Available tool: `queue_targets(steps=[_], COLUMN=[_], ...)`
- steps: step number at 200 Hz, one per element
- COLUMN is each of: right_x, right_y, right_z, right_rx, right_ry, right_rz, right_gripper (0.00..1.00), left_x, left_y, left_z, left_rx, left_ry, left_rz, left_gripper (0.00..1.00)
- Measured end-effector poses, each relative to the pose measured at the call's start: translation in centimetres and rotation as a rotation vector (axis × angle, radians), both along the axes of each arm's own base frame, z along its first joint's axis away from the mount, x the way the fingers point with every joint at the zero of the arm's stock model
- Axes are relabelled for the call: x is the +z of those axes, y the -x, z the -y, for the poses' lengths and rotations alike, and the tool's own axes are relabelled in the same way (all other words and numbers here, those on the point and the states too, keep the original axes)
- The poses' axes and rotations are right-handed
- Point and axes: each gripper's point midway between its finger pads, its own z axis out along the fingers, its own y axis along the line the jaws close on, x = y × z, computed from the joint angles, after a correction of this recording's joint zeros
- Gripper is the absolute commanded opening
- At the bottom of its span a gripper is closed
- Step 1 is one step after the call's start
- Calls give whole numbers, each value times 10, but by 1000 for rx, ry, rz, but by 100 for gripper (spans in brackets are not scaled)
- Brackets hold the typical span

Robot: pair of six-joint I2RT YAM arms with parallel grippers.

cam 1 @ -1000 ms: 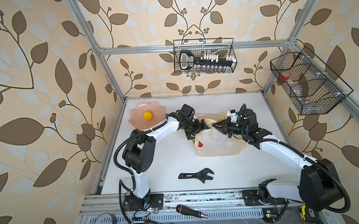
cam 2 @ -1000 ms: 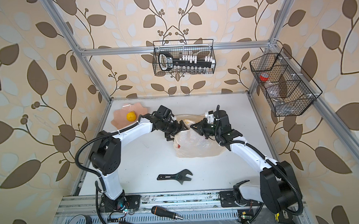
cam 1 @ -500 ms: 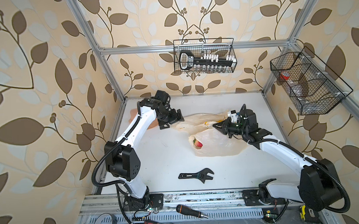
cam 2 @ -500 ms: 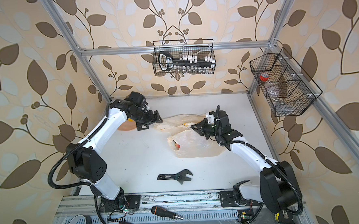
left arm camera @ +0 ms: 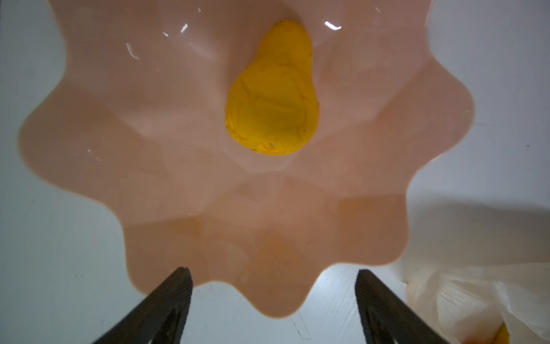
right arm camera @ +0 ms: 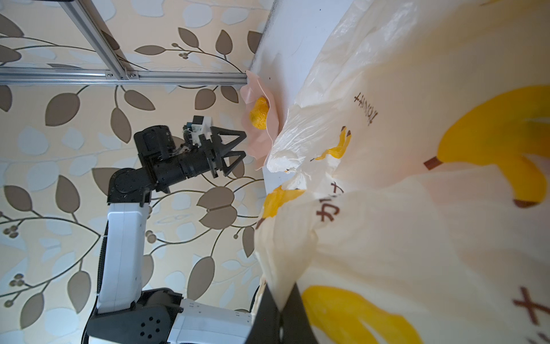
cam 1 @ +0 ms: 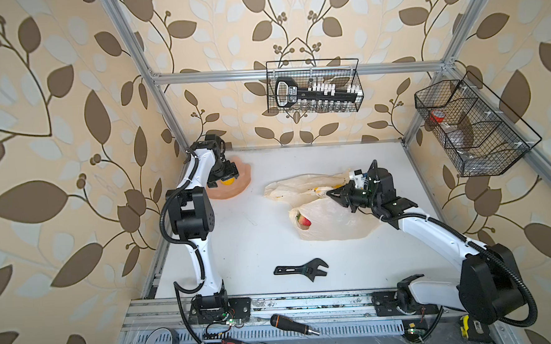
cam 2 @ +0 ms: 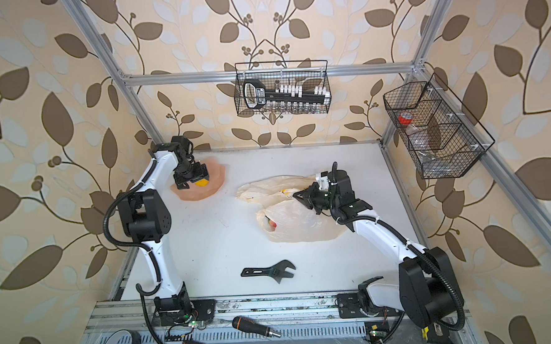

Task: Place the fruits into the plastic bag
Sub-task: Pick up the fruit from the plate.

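Hovering with wide-open, empty left hand (left arm camera: 272, 272) just short of yellow pear-shaped toy fruit (left arm camera: 272, 98), lengthwise ahead in pink petal dish (left arm camera: 119, 149) (right hand (cam 1: 328, 195) pinching crinkly cream plastic bag (cam 1: 332, 223)).

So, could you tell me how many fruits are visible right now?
2. A yellow fruit lies in the pink dish below the left gripper; a red fruit shows through the plastic bag. Others may be hidden inside it.
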Motion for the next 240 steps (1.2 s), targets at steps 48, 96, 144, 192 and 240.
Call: queue_targets(steps=[48,96,144,192,240], right_x=[-5,-8,-6,-6,-1], right_y=[3,4,5,5,4], right_z=[1,2,-1,-1,-2], right_rx=[1,1,9,6,9], right_ry=[16,24,31,36,38], right_rz=[-19,-31,-24,-30,-21], right_gripper=[0,0,0,0,0], left_x=[-25,-28,-43,-50,-39], left_y=[-24,-53,-71,-72,-48], left_z=[-18,-31,-24,-19,-6], left_rx=[7,11,-7,-14,-28], left_ry=[-3,-4,47,76,136], left_rz=[18,95,120,112,101], left_gripper=[87,81,73,45,34])
